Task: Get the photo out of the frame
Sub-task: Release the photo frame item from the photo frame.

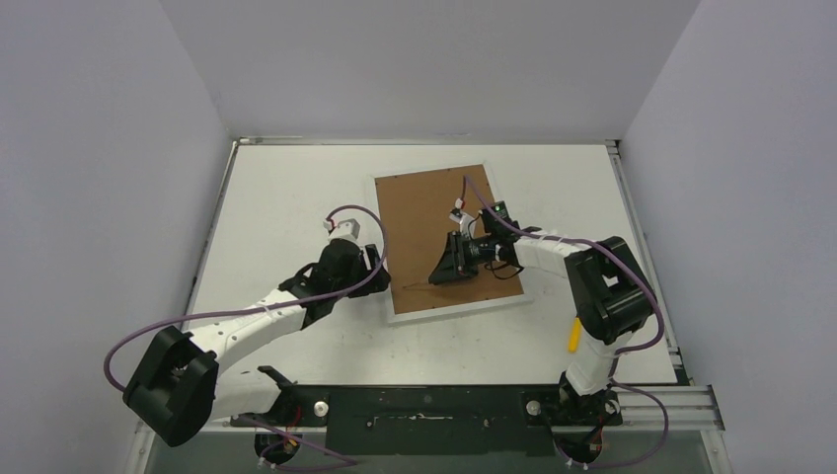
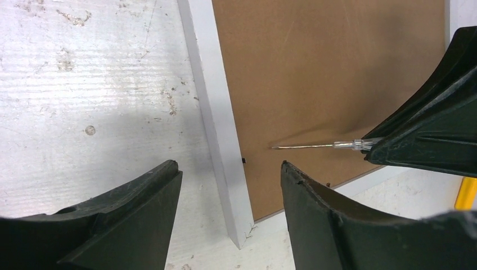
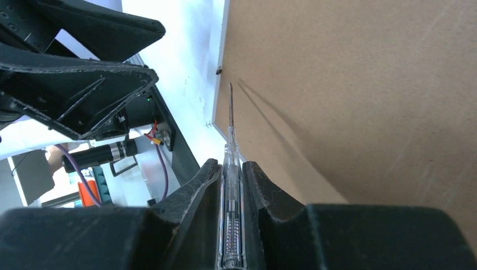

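Note:
The frame (image 1: 449,308) lies face down on the white table, its brown backing board (image 1: 424,217) up. The photo is hidden under that board. My right gripper (image 1: 446,269) is shut on a clear-handled screwdriver (image 3: 231,146). The thin blade lies low over the board (image 3: 365,101) and points at a small black tab (image 3: 219,71) by the frame's left border. My left gripper (image 2: 228,164) is open, one finger on each side of the white border (image 2: 216,112) near the frame's near-left corner. The screwdriver tip (image 2: 275,148) ends just right of the tab (image 2: 243,160).
Grey walls close in the table on the left, back and right. A metal rail (image 1: 681,395) runs along the near edge by the arm bases. A yellow piece (image 1: 573,336) lies on the table beside the right arm. Bare scuffed tabletop (image 2: 84,112) lies left of the frame.

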`<move>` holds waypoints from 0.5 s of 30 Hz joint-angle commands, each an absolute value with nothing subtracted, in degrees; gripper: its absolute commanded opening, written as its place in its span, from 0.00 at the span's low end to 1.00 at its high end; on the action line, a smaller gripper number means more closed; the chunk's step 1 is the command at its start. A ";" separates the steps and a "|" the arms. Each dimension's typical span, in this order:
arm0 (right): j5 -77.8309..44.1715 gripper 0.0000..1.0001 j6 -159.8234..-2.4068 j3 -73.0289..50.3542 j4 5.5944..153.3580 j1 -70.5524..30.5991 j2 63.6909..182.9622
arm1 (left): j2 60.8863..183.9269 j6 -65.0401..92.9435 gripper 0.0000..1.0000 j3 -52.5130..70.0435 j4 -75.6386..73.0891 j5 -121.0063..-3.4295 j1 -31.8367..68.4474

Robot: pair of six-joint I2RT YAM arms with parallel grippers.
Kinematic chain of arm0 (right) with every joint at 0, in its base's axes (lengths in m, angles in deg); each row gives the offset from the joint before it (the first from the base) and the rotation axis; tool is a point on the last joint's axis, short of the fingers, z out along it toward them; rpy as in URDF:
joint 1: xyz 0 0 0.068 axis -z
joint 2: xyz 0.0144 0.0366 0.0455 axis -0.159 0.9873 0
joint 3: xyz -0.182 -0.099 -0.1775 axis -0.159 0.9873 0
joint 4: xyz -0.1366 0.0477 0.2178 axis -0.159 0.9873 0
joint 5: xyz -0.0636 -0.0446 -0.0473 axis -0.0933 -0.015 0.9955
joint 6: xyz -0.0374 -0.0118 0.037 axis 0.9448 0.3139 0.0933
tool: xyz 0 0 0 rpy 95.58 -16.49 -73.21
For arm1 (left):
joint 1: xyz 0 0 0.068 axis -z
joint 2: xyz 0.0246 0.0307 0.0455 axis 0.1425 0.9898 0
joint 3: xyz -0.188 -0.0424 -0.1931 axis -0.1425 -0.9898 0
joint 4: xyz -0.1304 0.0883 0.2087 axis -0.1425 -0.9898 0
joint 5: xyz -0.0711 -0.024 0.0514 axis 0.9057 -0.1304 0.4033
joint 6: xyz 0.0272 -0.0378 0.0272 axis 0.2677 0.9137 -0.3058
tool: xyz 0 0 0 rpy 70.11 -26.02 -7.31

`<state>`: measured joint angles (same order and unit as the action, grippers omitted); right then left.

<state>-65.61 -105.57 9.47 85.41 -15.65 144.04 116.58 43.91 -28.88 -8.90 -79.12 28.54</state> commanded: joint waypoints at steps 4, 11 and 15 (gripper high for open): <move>-67.83 0.05 -110.12 9.39 79.34 -16.29 144.39 | 114.98 42.67 0.60 -30.25 -4.92 -75.10 25.02; -68.18 0.05 -111.10 7.87 79.81 -17.52 148.70 | 116.89 41.25 0.53 -29.96 -4.21 -75.02 24.76; -67.97 0.05 -110.99 7.05 80.31 -18.44 150.67 | 118.73 40.83 0.51 -29.57 -3.25 -73.92 24.76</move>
